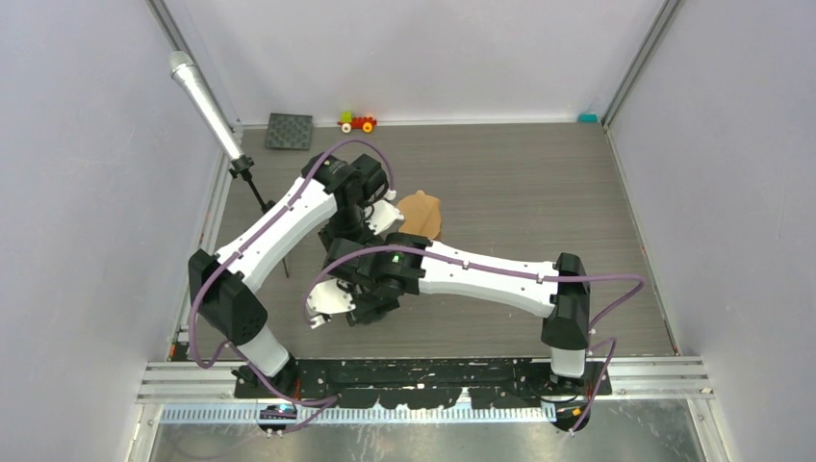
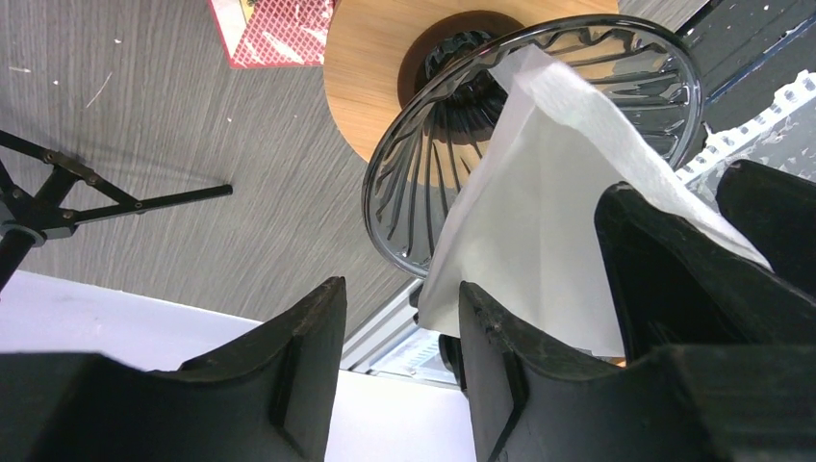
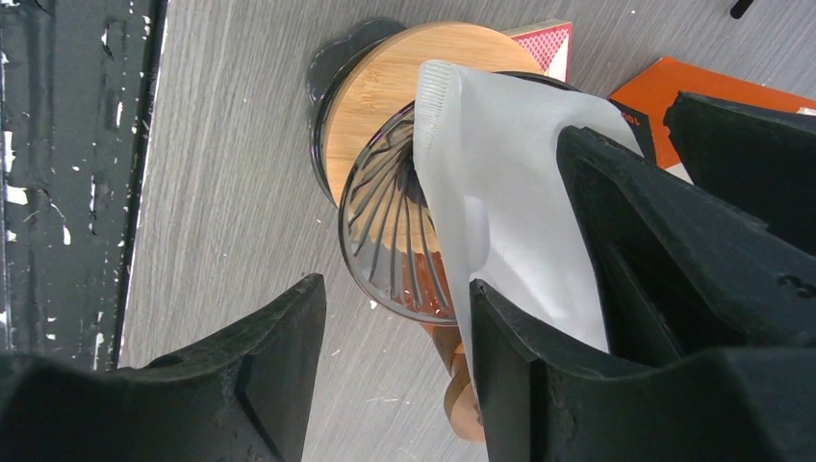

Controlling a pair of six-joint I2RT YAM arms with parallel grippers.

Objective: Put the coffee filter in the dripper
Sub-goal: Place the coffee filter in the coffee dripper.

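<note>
The white paper filter point(image 2: 539, 192) stands upright with its point down inside the ribbed glass dripper point(image 2: 433, 164), which sits on a round wooden base point(image 2: 366, 87). My left gripper point(image 2: 399, 289) is open, with nothing between its jaws. The filter lies just beyond its right finger and runs in among the right gripper's black fingers point(image 2: 674, 279). In the right wrist view the filter point(image 3: 500, 173) leans out of the dripper point(image 3: 385, 241). My right gripper point(image 3: 395, 284) is open with bare table in its gap, and the filter sits behind its right finger. In the top view the arms hide both dripper and filter.
A red card box point(image 2: 274, 34) and an orange box point(image 3: 674, 82) lie beside the dripper. A microphone tripod point(image 1: 255, 188) stands at the left. A brown paper pile point(image 1: 421, 214) lies behind the grippers. A dark pad point(image 1: 290, 131) and a toy point(image 1: 357, 121) are at the back. The black base plate point(image 3: 67, 144) is close by.
</note>
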